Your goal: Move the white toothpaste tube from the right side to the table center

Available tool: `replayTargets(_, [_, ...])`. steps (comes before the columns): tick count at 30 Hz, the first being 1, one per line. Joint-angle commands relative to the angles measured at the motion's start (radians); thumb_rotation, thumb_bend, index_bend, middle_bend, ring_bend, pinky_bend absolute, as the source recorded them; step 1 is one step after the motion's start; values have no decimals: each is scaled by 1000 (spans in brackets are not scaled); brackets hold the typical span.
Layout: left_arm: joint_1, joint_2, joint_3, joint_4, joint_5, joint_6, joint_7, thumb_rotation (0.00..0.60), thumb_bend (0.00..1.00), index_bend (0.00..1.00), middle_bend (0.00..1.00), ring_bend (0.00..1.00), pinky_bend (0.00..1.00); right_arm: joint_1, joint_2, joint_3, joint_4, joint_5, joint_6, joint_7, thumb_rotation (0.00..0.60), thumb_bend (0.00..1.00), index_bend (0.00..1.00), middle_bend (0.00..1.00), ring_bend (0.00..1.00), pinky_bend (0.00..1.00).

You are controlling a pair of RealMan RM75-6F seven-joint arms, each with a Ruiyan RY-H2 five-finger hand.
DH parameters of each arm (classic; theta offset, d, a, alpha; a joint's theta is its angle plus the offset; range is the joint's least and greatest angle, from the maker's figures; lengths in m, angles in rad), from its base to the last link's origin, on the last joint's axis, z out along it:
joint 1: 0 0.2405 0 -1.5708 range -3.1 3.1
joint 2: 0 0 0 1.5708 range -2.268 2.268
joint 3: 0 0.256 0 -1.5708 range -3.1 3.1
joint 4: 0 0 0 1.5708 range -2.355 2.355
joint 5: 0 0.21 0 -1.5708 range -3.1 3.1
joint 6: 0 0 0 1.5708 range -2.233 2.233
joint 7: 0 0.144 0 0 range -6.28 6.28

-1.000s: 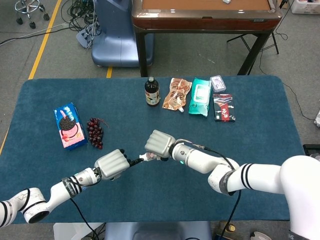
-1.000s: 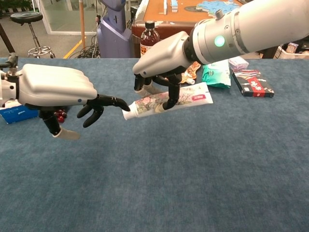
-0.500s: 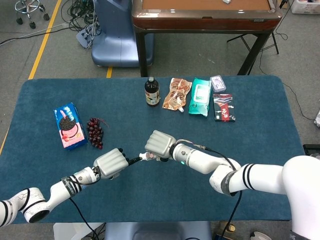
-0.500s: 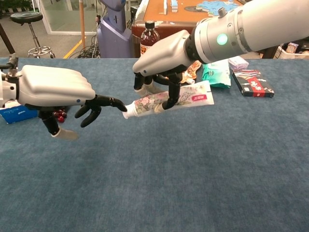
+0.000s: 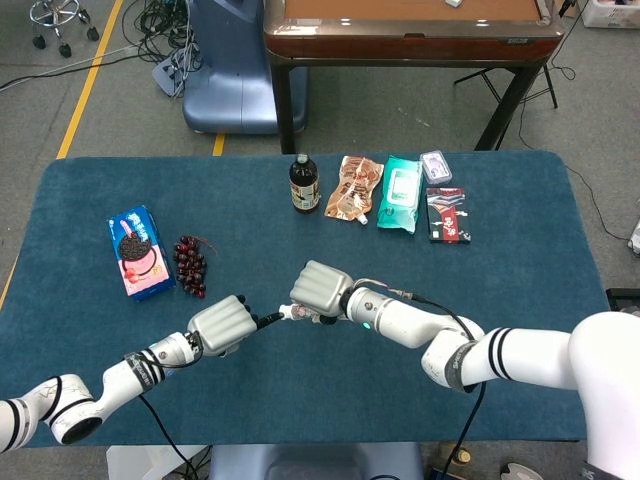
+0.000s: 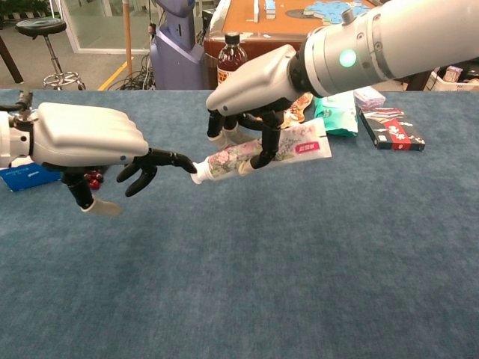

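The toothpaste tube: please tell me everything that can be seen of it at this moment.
The toothpaste tube is white and looks like soft plastic, with a pinkish printed pattern, a red label near its flat crimped end and a white cap. It is held above the blue table near its center, lying almost level, cap end lower and pointing to the left hand. The right hand grips its middle from above; a left fingertip reaches the cap.
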Motion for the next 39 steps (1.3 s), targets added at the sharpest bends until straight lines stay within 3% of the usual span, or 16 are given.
replayTargets(1, [-3,-3,0,-1,-19,-7,15,600,257,92,537,518,380,-4,3,3,-4,-7,0,9,600,1000,900,779,702,361])
replayTargets(18, [-20,-17,3,-7,-81,-24,67,600,256,92,537,518,380,-34,18,33,-22,-84,8,81,600,1000,919,796,724,370])
replayTargets(39, [-28,-24,10,-4,-86,-8,56,600,257,78,537,518,381,-69,5,76,-29,-166,9,197,600,1000,921,797,736,373])
